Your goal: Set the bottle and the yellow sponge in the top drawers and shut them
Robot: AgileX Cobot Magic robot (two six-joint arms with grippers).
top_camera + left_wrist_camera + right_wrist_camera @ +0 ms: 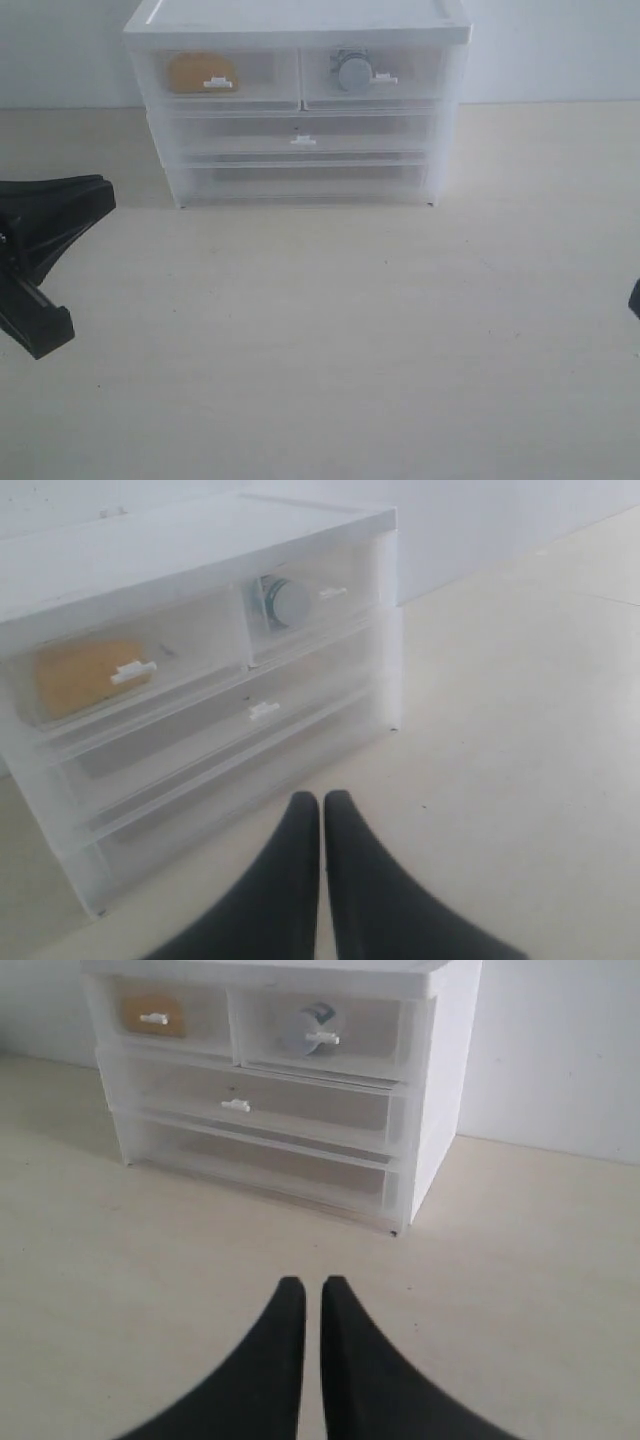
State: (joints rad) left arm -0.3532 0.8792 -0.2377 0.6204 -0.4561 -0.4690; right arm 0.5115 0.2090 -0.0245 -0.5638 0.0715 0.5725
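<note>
The yellow sponge (195, 72) (80, 675) (140, 1015) lies inside the top left drawer (250, 75), seen through its translucent front. The bottle (352, 70) (282, 602) (303, 1028) lies on its side in the top right drawer (415, 70), white cap facing out. Both top drawers sit pushed in flush with the cabinet. My left gripper (100, 195) (321, 800) is shut and holds nothing, raised at the left, away from the cabinet. My right gripper (312, 1285) is shut and holds nothing; only a sliver of it shows at the exterior view's right edge.
Below the top drawers the white-topped cabinet (300, 20) has two full-width translucent drawers (303, 135), both pushed in. The cabinet stands at the back of a pale table (330, 330), against a white wall.
</note>
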